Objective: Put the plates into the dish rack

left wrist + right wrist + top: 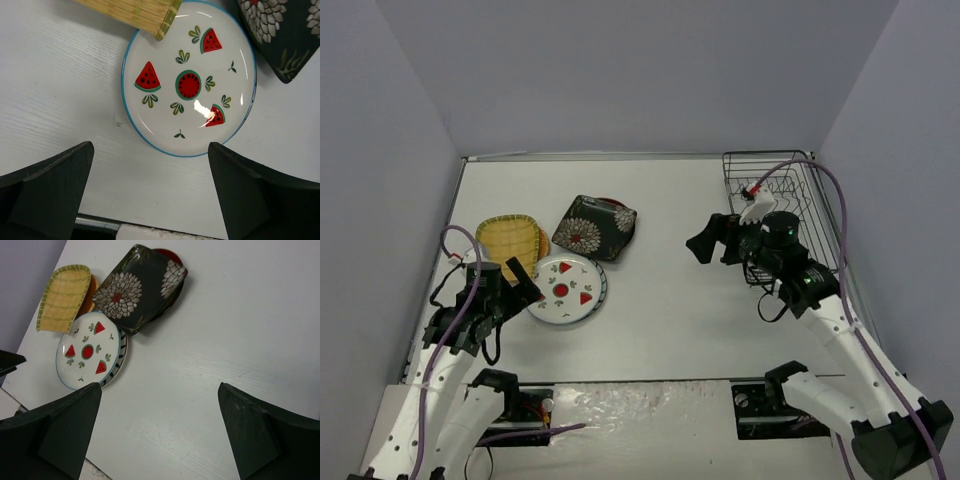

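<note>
Round white plate (189,85) is printed with red watermelon slices, green sprigs and a thin blue rim. Black-striped white plate (117,367) is partly seen beneath it. Squarish black plate (135,287) is patterned with white, red-centred flowers. Red-rimmed plate (167,252) is glimpsed under it. Squarish yellow woven-look plate (65,297) is edged green, with orange-brown plate (90,295) underneath. Wire dish rack (770,156) is black.

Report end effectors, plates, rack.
Left end effector open, beside watermelon plate; right end effector open, empty. Plates piled left, none in dish rack. Nothing blocking.
</note>
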Motion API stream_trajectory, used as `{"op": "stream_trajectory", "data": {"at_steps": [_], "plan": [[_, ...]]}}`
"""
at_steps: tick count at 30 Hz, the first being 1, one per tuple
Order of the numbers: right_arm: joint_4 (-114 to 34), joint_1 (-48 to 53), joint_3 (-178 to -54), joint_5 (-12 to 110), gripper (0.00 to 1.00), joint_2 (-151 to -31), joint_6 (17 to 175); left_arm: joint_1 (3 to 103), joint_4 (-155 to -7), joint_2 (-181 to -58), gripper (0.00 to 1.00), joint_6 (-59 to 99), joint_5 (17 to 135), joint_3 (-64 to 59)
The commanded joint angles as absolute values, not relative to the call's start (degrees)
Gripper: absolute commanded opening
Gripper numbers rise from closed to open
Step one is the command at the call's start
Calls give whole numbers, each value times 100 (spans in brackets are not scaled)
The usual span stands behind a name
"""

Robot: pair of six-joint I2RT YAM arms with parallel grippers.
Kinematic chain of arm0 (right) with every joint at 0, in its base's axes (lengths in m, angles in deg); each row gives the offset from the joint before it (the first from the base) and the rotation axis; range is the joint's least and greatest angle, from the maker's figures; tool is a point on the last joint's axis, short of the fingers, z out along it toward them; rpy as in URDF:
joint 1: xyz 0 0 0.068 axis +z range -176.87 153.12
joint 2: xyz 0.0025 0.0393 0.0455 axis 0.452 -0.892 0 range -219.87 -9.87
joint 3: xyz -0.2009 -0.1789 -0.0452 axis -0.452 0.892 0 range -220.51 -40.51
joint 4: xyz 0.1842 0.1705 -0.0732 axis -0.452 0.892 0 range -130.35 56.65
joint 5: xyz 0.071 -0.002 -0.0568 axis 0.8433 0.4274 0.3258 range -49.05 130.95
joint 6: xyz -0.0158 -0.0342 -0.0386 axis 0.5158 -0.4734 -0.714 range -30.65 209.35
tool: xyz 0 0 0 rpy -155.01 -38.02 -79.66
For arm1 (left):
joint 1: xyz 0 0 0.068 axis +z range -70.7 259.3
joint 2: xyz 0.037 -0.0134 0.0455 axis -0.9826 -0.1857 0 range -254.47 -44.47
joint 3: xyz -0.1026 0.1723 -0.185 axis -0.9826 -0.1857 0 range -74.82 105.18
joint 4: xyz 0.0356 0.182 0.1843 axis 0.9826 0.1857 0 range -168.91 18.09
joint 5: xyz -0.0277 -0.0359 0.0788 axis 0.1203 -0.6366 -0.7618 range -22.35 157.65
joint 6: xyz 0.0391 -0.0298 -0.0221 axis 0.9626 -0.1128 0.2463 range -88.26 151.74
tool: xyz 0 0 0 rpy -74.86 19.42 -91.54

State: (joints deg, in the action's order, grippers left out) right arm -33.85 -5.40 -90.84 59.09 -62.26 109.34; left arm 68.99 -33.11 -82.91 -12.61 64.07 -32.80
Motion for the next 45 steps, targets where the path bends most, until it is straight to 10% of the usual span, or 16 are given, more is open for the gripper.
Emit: {"op": "stream_trajectory", "data": {"at_steps": [1, 24, 45], "plan": [[-4558, -221, -8836, 6483, 100, -6732, 11535, 6971, -4366, -8776, 94, -1907, 6503, -3560], [-5482, 519, -8217, 6747, 100, -7542, 11687, 7439, -7144, -10100, 75, -1797, 7233, -5163], [-5476, 529, -8344, 7114, 100, -7755, 11466, 6974, -8849, -9989, 29, -2504, 7955, -5904]]}}
